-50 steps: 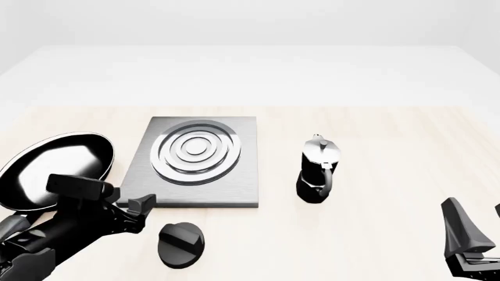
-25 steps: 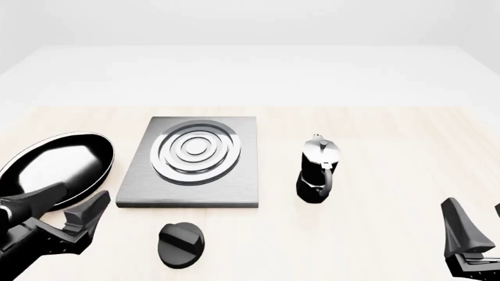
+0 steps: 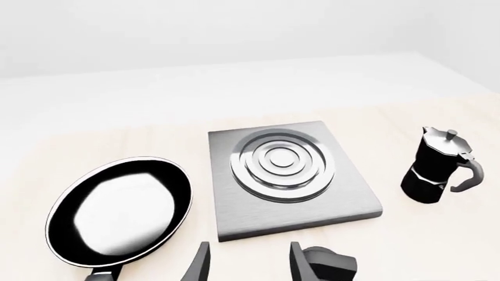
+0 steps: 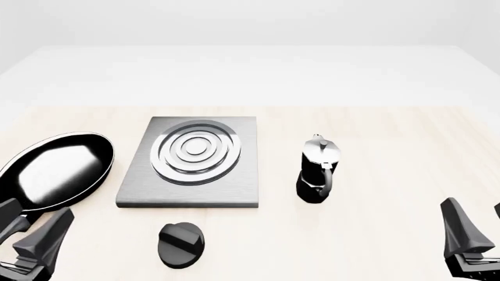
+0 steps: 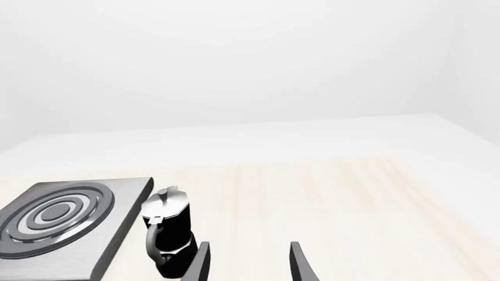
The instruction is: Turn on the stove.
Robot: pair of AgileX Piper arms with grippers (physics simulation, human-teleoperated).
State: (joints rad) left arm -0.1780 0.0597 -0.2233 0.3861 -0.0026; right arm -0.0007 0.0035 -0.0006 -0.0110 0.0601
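The stove (image 4: 191,161) is a flat square grey metal slab with raised silver rings, left of the table's middle. Its black round knob (image 4: 180,244) with a ridge lies on the table just in front of the slab. My left gripper (image 4: 30,227) is open and empty at the near left corner, left of the knob and apart from it. My right gripper (image 4: 478,227) is open and empty at the near right corner. The left wrist view shows the stove (image 3: 291,175), the knob (image 3: 328,266) and my left gripper (image 3: 248,263). The right wrist view shows the stove (image 5: 58,225) and my right gripper (image 5: 248,262).
A glossy black frying pan (image 4: 55,171) lies left of the stove, its handle toward my left gripper. A black-and-silver moka pot (image 4: 318,171) stands upright right of the stove; it also shows in the left wrist view (image 3: 434,170) and the right wrist view (image 5: 168,237).
My left arm has pulled back from beside the knob, moving left and toward the near edge. The knob, stove, pan and pot have not moved. The right arm is still.
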